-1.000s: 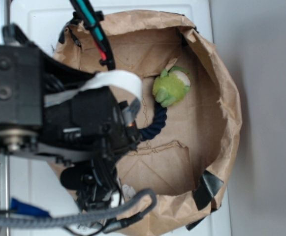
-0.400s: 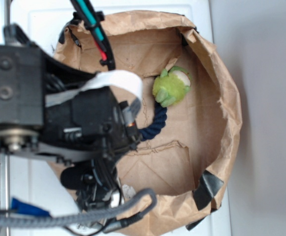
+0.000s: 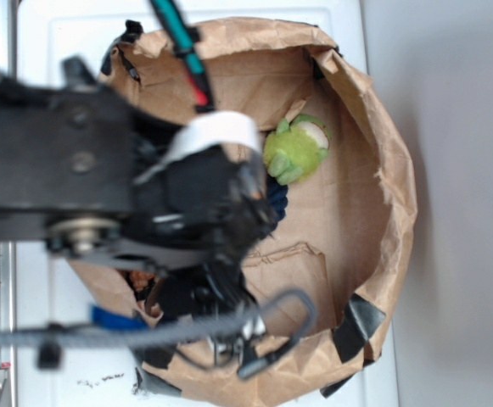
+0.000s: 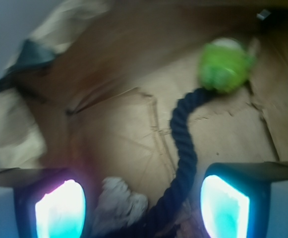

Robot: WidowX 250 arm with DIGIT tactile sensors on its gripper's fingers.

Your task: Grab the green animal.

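1. Green animal [image 3: 295, 151] lies on the floor of a brown paper enclosure [image 3: 394, 203], in the upper part of it as the exterior view frames it, near the paper wall. It rests on its own, with nothing gripping it.
2. One end of a navy rope [image 4: 183, 163] touches or sits just beside the toy; in the wrist view the rope curves from the toy down between the two gripper fingers [image 4: 225, 206]. A frayed whitish tuft [image 4: 119, 203] lies near the left finger.
3. The gripper [image 4: 143, 208] is spread wide and empty, its glowing pads set well apart at the bottom of the wrist view, with the toy ahead of them and off to one side.
4. The step in hand looks like the approach. To do it well, the gripper should travel forward until the toy sits centred between the fingers, then descend and close on the plush body alone.
5. The rope is the main hazard: closing too early or too low could catch the rope instead of the toy, or both together.
6. The soft fuzzy toy should compress, so a deep, firm closure seems wise.
7. The arm [image 3: 85, 186] reaches in from the left of the exterior view, its wrist pointing down into the enclosure and hiding most of the rope; both views are motion-blurred.
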